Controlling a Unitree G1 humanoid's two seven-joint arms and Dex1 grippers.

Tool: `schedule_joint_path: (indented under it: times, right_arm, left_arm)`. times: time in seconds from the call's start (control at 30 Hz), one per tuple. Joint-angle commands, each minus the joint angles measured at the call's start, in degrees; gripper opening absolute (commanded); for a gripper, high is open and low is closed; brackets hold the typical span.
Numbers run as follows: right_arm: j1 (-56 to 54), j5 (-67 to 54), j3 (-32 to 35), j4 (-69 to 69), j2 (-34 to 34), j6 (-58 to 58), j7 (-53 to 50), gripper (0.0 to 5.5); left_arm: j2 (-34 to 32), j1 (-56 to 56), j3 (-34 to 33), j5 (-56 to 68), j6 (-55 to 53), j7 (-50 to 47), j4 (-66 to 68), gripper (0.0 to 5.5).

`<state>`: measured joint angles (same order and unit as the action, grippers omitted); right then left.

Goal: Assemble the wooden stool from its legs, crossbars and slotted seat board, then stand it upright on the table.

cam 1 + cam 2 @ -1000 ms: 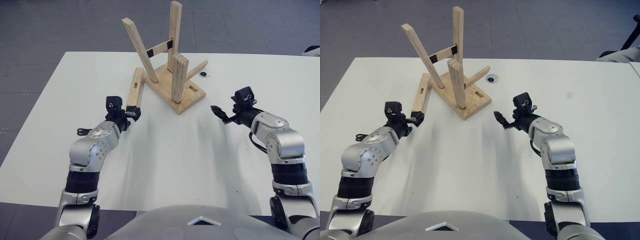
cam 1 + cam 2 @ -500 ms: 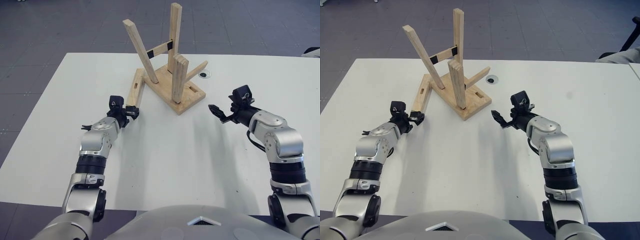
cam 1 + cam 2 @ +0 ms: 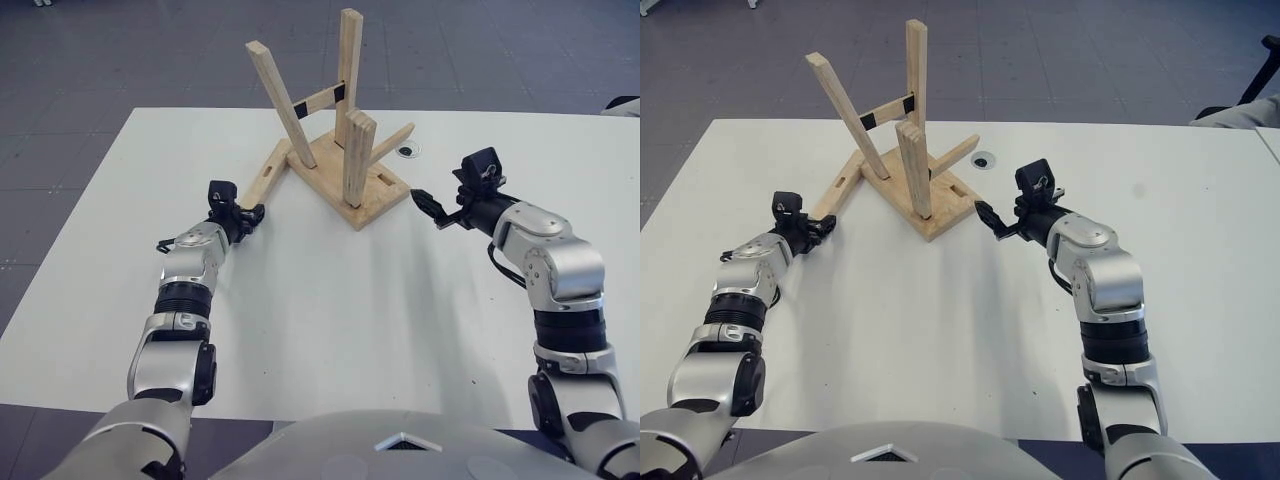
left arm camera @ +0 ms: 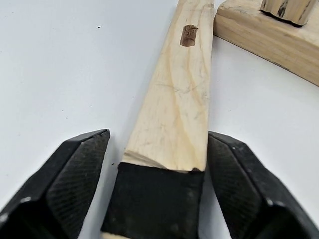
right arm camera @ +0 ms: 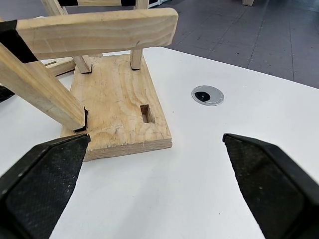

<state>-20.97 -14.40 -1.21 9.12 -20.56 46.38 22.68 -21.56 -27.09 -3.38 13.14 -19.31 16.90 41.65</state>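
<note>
The slotted seat board (image 3: 372, 196) lies on the white table (image 3: 330, 320) with three legs (image 3: 351, 60) standing up from it and a black-taped crossbar (image 3: 320, 97) between two of them. A second crossbar (image 3: 395, 140) pokes out to the right. A loose leg (image 3: 265, 178) lies flat to the board's left. My left gripper (image 3: 246, 212) is open, its fingers either side of the leg's (image 4: 174, 99) black-taped near end. My right gripper (image 3: 424, 205) is open, just right of the board's near corner, facing an empty slot (image 5: 145, 112).
A round metal grommet (image 3: 408, 148) is set in the table behind the board's right side. Bare table stretches across the front and to both sides. The table's far edge runs just behind the stool parts.
My left gripper has shifted left and forward, and the loose leg's near end swung left with it. My right gripper has advanced toward the seat board's corner.
</note>
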Motion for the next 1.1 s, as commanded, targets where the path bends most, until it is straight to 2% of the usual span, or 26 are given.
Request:
schedule_joint_path:
  times: [0.03,0.2,0.27,0.33,0.43,0.53,0.6,0.73,0.8,0.9,0.97,1.1]
  right_arm:
    - [-2.4,-0.3,1.8,-0.4,0.1,0.1,-0.9,4.92]
    - [-4.6,-0.6,3.3,-1.8,0.2,-0.5,-1.5,4.92]
    - [-5.0,-0.6,3.7,-2.0,0.1,-0.5,-1.7,4.92]
    - [-5.8,-0.6,4.3,-2.4,-0.2,-0.7,-1.8,4.92]
    - [-8.4,-0.6,6.8,-3.8,-1.1,-1.4,-2.5,4.92]
    - [-15.6,-7.2,13.6,-6.1,0.1,1.3,-1.8,4.92]
    - [-22.6,-16.1,19.8,-8.7,1.1,5.2,0.2,4.92]
    - [-36.6,-32.9,29.7,-18.7,-0.2,13.0,4.5,4.92]
    - [-42.5,-41.5,33.4,-23.7,0.5,17.7,6.0,4.92]
    - [-48.7,-48.2,32.7,-29.7,3.2,21.6,9.3,4.92]
    - [-50.9,-50.0,30.7,-30.9,4.3,22.9,11.1,4.92]
    - [-52.4,-51.3,26.7,-30.0,3.9,25.4,15.4,4.92]
  left_arm:
    - [1.9,5.1,0.8,-1.1,-2.5,3.2,4.3,2.82]
    - [2.1,5.8,-1.8,-0.5,-0.8,3.4,5.1,2.09]
    - [2.0,6.3,-4.0,0.6,-0.3,2.5,3.7,2.07]
    - [1.7,7.4,-6.4,1.9,0.2,1.3,-0.1,2.07]
    - [1.3,9.8,-10.8,5.4,-2.5,-1.5,-15.1,2.07]
    - [-0.8,10.8,-16.5,11.9,-10.5,-4.2,-36.0,2.07]
    - [-3.9,7.3,-21.8,21.1,-17.7,-4.5,-47.2,2.07]
    - [-10.1,-6.2,-29.3,43.9,-27.3,-3.1,-56.4,2.06]
    - [-9.8,-12.3,-29.7,55.3,-29.2,-3.7,-58.0,2.06]
    - [-5.7,-18.6,-26.1,72.5,-29.8,-4.2,-58.5,2.06]
    - [-3.3,-19.9,-21.9,78.6,-30.6,-4.3,-57.8,2.06]
    - [-3.6,-19.2,-16.5,84.0,-32.5,-4.3,-56.5,2.06]
